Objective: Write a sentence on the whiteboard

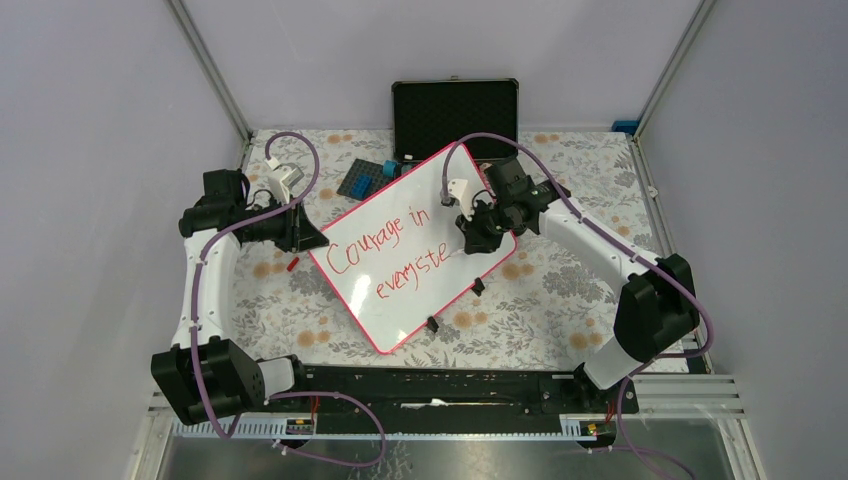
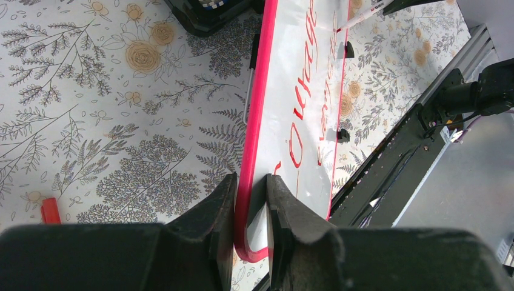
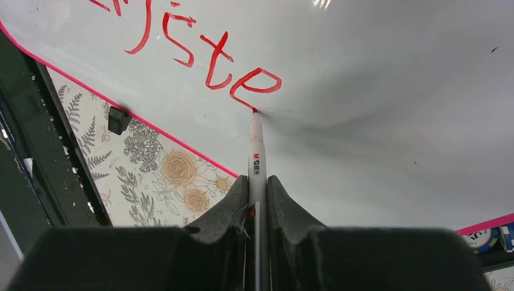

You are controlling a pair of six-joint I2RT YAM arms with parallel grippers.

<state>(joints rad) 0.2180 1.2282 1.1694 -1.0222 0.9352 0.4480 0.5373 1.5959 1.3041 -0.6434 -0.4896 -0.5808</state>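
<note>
On the flowered tablecloth (image 1: pixel 540 290) the whiteboard (image 1: pixel 420 300) sits slantwise in the middle. The left gripper (image 2: pixel 251 188) has narrow jaws, pinching the board's pink left edge. The right gripper (image 3: pixel 257 182) has its jaws closed on a marker (image 3: pixel 256 145), whose tip touches the last letter of the sentence (image 1: pixel 385 245).

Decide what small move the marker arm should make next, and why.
Probably lift the marker tip slightly and shift it just past the "e" to start a "p". The right gripper is shut on the marker, its tip rests at that letter's tail, and the sentence ends at "ste". The left gripper clamps the whiteboard edge, steadying it.
</note>
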